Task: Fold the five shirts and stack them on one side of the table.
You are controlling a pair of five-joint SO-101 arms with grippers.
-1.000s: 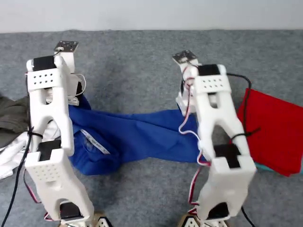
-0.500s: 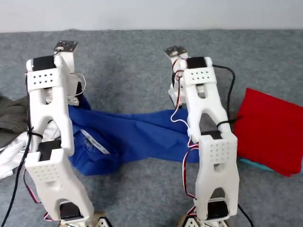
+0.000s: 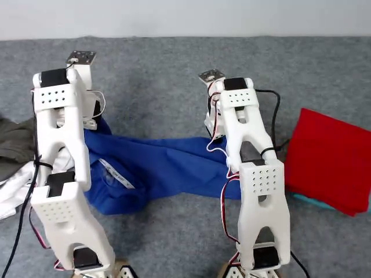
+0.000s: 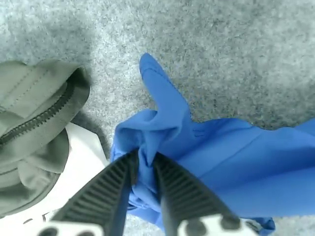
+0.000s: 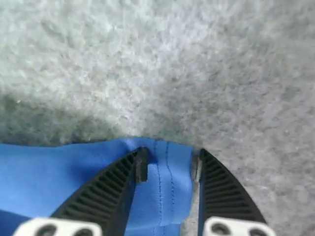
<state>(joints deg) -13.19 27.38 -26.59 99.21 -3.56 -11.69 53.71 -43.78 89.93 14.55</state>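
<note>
A blue shirt (image 3: 168,168) lies stretched across the grey table between the two arms. My left gripper (image 4: 144,162) is shut on a bunched fold at the blue shirt's (image 4: 216,152) left end; in the high view it sits at the shirt's far left corner (image 3: 95,120). My right gripper (image 5: 170,164) is open, low over the shirt's right far edge, its fingers either side of a flat hemmed corner of the blue shirt (image 5: 157,182). A folded red shirt (image 3: 330,159) rests at the right side, on top of a teal one (image 3: 307,201).
An olive zippered garment (image 3: 14,145) and a white garment (image 3: 11,188) lie heaped at the left edge, close to the left gripper; the olive garment (image 4: 34,108) and white garment (image 4: 78,169) also appear beside it. Bare grey carpet (image 3: 162,81) stretches behind the arms.
The right arm has swung left, away from the red shirt, to the blue shirt's right far edge. The left arm and the shirt have stayed put.
</note>
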